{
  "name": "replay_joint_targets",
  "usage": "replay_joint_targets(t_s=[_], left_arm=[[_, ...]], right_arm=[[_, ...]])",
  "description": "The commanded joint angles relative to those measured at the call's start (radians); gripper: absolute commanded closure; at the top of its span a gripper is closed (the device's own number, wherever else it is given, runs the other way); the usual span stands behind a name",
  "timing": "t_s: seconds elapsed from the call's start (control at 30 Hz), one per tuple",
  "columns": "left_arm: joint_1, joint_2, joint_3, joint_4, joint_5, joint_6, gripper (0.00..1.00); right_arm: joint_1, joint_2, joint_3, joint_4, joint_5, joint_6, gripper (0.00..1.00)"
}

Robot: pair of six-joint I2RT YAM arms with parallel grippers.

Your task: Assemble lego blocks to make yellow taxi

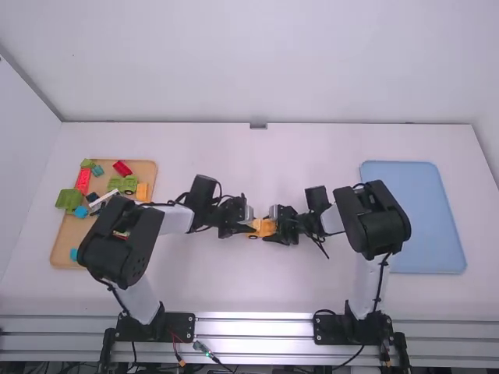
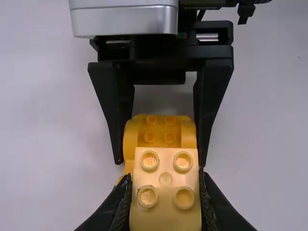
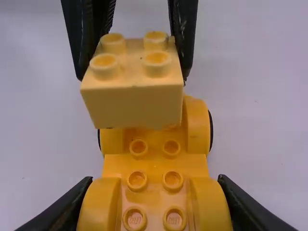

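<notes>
Both grippers meet at the middle of the table in the high view, the left gripper (image 1: 246, 224) and the right gripper (image 1: 274, 226), around the orange-yellow car base (image 1: 265, 227). In the left wrist view, the left gripper (image 2: 165, 192) is shut on a pale yellow 2x2 block (image 2: 165, 175), studs visible. Beyond it the car base (image 2: 154, 130) sits between the right gripper's fingers. In the right wrist view, the right gripper (image 3: 156, 192) is shut on the car base (image 3: 154, 166), and the yellow block (image 3: 134, 103) is over its far end; whether they touch I cannot tell.
On the left, a wooden tray (image 1: 66, 245) holds several loose blocks, among them a red one (image 1: 83, 181), green ones (image 1: 69, 200) and a yellow piece (image 1: 142, 192). A light blue tray (image 1: 413, 218) lies at the right, partly under the right arm.
</notes>
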Motion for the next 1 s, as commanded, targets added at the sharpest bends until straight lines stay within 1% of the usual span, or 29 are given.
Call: replay_joint_targets(t_s=[0.0,0.07,0.4,0.6,0.73,0.87,0.97], left_arm=[[-0.011,-0.005,-0.005,-0.001,-0.028,-0.031,0.98],[-0.010,-0.002,-0.003,0.002,-0.052,-0.046,0.98],[-0.011,0.056,0.030,-0.008,-0.048,-0.031,0.98],[-0.013,0.056,0.030,-0.006,-0.048,-0.031,0.98],[-0.039,0.056,0.027,-0.036,-0.050,0.061,0.98],[-0.066,0.056,0.029,-0.039,-0.112,0.070,0.98],[-0.068,0.056,0.029,-0.038,-0.123,0.054,0.98]], right_arm=[[0.000,0.015,0.014,-0.003,-0.014,-0.002,0.54],[0.000,0.015,0.014,-0.004,-0.014,-0.001,0.54],[0.000,0.015,0.014,-0.011,-0.014,-0.001,0.53],[0.000,0.015,0.014,-0.011,-0.014,-0.001,0.53],[0.000,0.015,0.014,-0.011,-0.014,-0.001,0.53],[0.000,0.015,0.014,-0.013,-0.014,-0.001,0.52],[0.000,0.015,0.014,-0.015,-0.014,-0.002,0.52]])
